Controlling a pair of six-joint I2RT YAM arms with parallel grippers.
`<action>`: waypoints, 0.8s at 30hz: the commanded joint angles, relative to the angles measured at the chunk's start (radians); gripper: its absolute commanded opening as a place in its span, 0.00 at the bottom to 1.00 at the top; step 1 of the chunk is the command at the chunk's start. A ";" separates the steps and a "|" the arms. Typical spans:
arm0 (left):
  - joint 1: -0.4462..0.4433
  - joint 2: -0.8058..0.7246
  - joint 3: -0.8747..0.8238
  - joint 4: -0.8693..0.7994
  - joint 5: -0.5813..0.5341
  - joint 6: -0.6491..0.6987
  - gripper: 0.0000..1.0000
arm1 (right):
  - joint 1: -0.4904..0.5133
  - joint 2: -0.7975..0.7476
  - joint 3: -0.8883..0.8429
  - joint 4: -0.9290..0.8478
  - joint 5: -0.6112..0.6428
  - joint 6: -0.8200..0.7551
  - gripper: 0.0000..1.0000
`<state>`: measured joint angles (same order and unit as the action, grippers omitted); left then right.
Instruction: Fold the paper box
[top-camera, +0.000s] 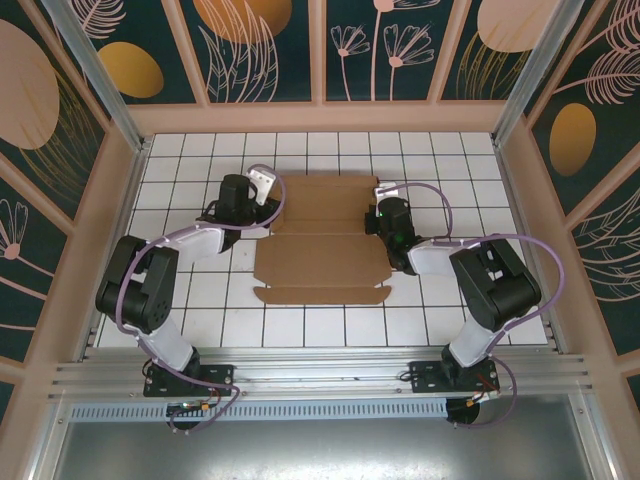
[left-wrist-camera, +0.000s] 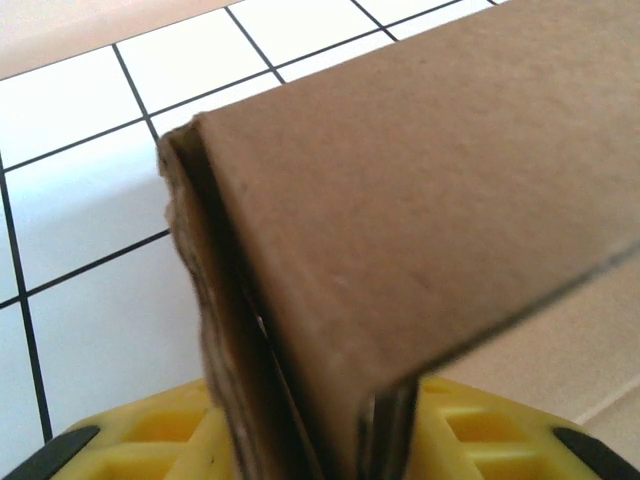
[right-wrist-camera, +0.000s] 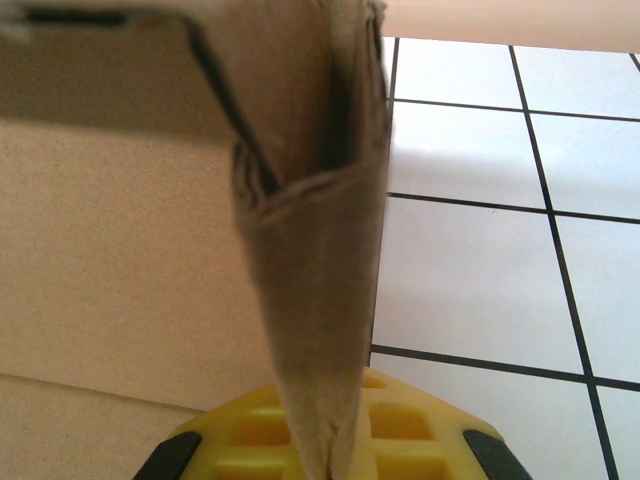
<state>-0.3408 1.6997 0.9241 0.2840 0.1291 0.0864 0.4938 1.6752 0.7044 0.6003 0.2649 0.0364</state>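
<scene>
Cardboard side flaps of the paper box (top-camera: 320, 250) stand between the fingers of inward-bent arms: left gripper (top-camera: 273, 206) still closing, right gripper (top-camera: 374, 217) clamped.

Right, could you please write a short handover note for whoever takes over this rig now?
Left pincer: closing on a folded-up flap at the paper box's left edge.
Right pincer: shut on a folded-up flap at its right edge.
Box: centre of the table, mostly a flat sheet.
Done: the two side flaps are raised.
Left: near panels lie flat; walls not yet formed.
</scene>
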 joint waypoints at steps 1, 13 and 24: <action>-0.006 0.037 0.042 -0.026 -0.055 -0.042 0.36 | 0.018 -0.037 -0.011 0.006 0.009 0.017 0.00; -0.017 0.089 0.108 -0.135 -0.216 -0.131 0.19 | 0.041 -0.055 -0.010 0.003 0.029 0.025 0.00; -0.057 0.117 0.135 -0.155 -0.398 -0.211 0.00 | 0.089 -0.051 0.013 -0.053 0.110 0.069 0.00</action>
<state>-0.3832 1.7855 1.0309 0.1734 -0.1577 -0.0944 0.5663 1.6535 0.7044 0.5632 0.3206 0.0704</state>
